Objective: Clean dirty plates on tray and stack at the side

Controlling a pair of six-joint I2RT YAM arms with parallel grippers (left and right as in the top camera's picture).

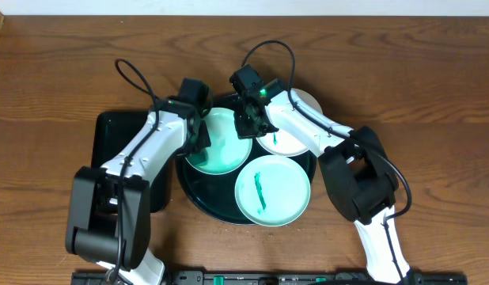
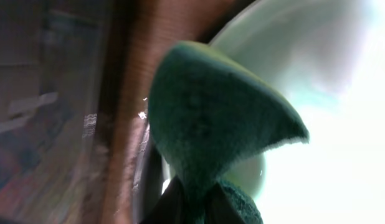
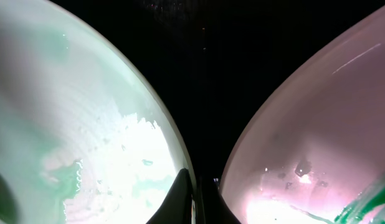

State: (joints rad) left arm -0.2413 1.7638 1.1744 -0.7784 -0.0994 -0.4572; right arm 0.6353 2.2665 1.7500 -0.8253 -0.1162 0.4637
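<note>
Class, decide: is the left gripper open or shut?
Shut. The left gripper pinches a green sponge, whose base narrows between the dark fingers in the wrist view.

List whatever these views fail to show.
1. Overhead: left arm covers much of the rectangular tray and the upper mint plate's left edge.
2. Overhead: right arm hides part of the white plate.
3. Left wrist: sponge fills the middle of the frame; glare washes out the plate behind.
4. Right wrist: bottom edge cuts off the right gripper; whether its jaws pinch a rim is unclear.
</note>
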